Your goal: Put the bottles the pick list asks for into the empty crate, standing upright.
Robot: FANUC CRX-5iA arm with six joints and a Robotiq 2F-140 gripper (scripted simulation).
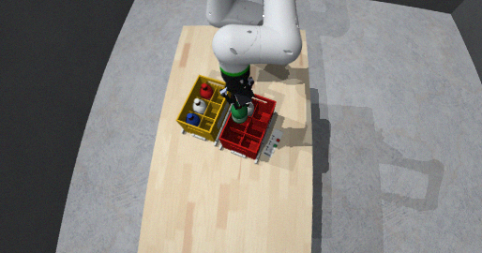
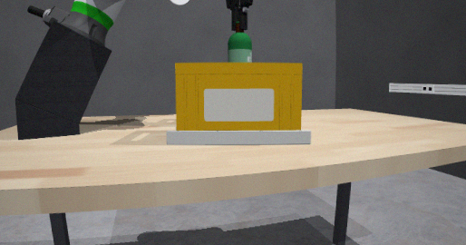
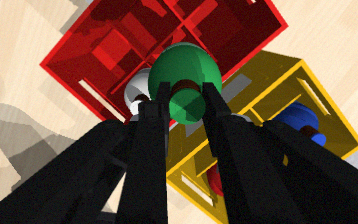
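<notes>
My gripper [image 3: 185,98] is shut on the neck of a green bottle [image 3: 185,80] and holds it upright in the air over the red crate [image 1: 247,126], near its back left cells. The bottle also shows in the top view [image 1: 239,113] and above the yellow crate in the exterior view [image 2: 239,47]. A white bottle [image 3: 139,90] stands in the red crate just beside it. The yellow crate [image 1: 207,109] holds a red bottle [image 1: 205,91], a white bottle [image 1: 199,105] and a blue bottle [image 1: 191,119]. The pick list strip [image 1: 273,143] lies on the table right of the red crate.
The two crates stand side by side on the wooden table, each on a light base. In the exterior view the yellow crate [image 2: 238,96] hides the red one. The arm's dark base [image 2: 54,82] stands at the table's far end.
</notes>
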